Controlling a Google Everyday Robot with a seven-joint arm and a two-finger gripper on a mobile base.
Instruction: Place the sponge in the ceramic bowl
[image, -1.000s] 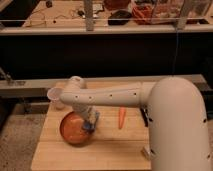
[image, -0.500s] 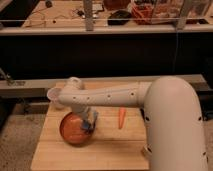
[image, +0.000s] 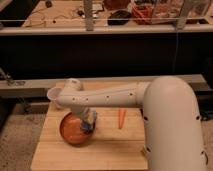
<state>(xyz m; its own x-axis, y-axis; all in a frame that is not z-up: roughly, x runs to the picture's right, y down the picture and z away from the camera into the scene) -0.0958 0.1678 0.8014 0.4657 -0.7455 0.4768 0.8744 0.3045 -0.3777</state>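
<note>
Camera view, gripper (image: 88, 118) above ceramic bowl (image: 69, 132) rim, sponge (image: 88, 126) at its tip, opening cannot tell

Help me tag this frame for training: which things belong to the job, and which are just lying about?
Job: sponge, at the end effector over the right rim of the ceramic bowl.
Lying about: orange carrot, white cup.

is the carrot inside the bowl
No, the carrot lies on the table beside the bowl; the gripper hangs at the bowl's rim.
</note>
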